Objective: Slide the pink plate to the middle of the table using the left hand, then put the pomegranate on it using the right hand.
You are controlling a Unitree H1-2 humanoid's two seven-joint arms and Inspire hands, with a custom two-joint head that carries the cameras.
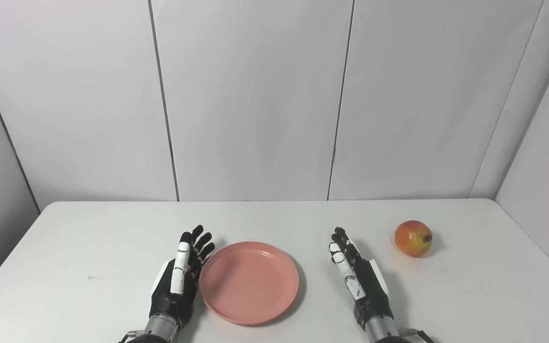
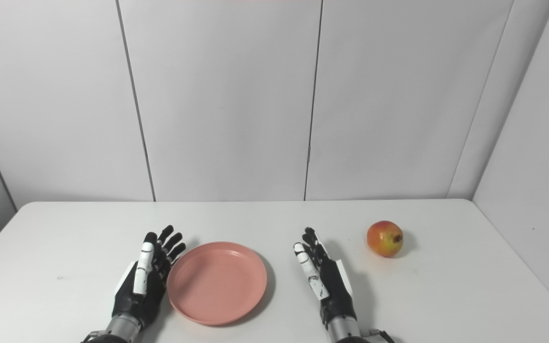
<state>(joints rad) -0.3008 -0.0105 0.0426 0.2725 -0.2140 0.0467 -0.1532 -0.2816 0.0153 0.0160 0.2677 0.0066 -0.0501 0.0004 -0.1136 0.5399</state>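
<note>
The pink plate (image 1: 249, 282) lies flat on the white tabletop (image 1: 88, 238), face up. It is round, so it has no long side. The left hand (image 1: 179, 278) stands on edge right by the plate's left rim, fingers straight, apart and holding nothing. The right hand (image 1: 358, 278) waits on the plate's right, also spread and holding nothing. The pomegranate (image 1: 413, 238) sits farther right of the plate, its little crown pointing right.

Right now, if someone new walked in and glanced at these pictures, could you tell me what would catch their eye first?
Probably the pink plate, the one large patch of colour on the white table, lying near the front edge with the left hand right against its left rim. Next, the pomegranate, alone to the right and farther back. The right hand rests between plate and fruit, fingers extended, holding nothing.
</note>
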